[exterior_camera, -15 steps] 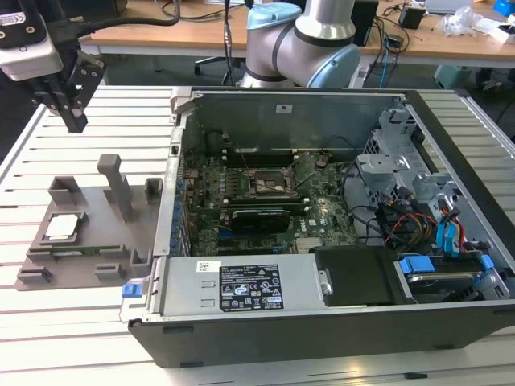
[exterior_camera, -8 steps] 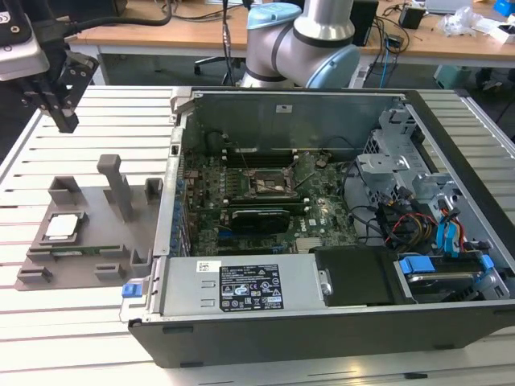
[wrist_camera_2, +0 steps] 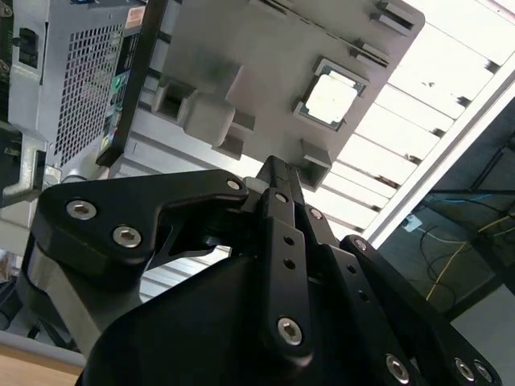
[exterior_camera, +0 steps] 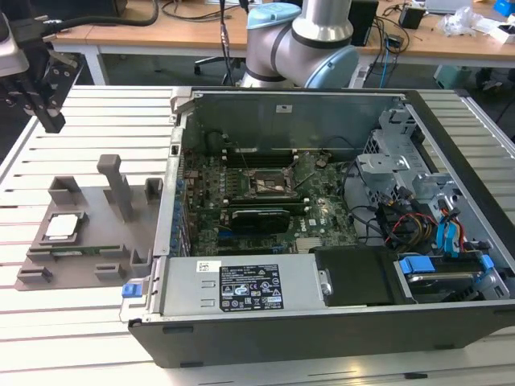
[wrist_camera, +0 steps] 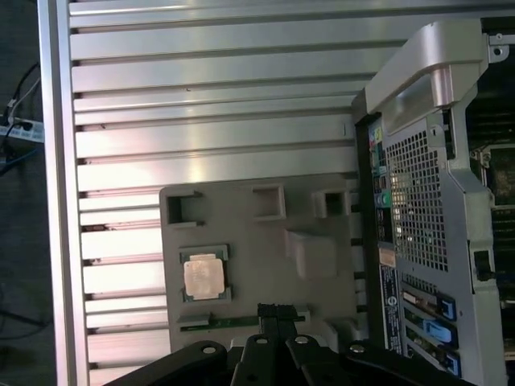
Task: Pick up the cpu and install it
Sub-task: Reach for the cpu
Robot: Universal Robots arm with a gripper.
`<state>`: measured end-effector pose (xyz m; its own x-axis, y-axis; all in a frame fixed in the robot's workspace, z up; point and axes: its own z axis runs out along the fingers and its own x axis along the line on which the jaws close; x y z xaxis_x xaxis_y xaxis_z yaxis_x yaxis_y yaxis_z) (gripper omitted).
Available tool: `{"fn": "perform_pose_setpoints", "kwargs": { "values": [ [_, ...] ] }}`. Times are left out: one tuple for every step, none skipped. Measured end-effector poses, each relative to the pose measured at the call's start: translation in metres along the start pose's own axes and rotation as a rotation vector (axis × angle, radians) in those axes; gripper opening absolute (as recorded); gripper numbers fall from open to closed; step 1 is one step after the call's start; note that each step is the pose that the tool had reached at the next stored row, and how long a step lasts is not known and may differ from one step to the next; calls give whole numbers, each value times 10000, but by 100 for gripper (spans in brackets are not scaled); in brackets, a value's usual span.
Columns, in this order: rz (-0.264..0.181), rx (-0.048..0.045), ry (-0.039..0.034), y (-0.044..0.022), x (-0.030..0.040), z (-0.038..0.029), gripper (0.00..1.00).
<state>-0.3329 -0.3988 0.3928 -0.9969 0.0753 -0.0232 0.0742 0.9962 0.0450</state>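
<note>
Claw (exterior_camera: 53,121) fingers pressed together, gripping nothing. Hangs over surface (exterior_camera: 80,338) far corner at exterior view's left, well apart from cpu (exterior_camera: 64,226). Cpu flat, silver top up, square, no long axis. Seated in recess at grey holder (exterior_camera: 92,239) corner away from computer case (exterior_camera: 322,338). Cpu markings too small to tell. White label (exterior_camera: 241,287) inside case, print not read.

The exterior view overlooks the computer case (exterior_camera: 282,112) from above; both wrist views share the grey tray (wrist_camera: 241,233) (wrist_camera_2: 273,48).

Small square silver-topped cpu (exterior_camera: 64,226), flat in the gray fixture's (exterior_camera: 92,215) recess
</note>
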Motion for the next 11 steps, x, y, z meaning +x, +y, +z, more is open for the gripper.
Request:
{"fn": "perform_pose_setpoints", "kwargs": {
  "values": [
    [-2,0,0,-3,32,-1,11],
    [-1,0,0,-5,61,-1,11],
    [-1,0,0,-7,89,-2,11],
    [-1,0,0,-8,108,-2,11],
    [-1,0,-1,-11,137,-2,11],
    [0,-1,-1,-14,185,-3,11],
    [0,0,0,-17,231,-4,11],
    [0,0,0,-20,267,-4,11],
    [0,0,0,-23,303,-5,11],
    [-1,-1,-1,-25,329,-5,11],
    [-1,0,-1,-27,354,-5,11]
  ]
}}
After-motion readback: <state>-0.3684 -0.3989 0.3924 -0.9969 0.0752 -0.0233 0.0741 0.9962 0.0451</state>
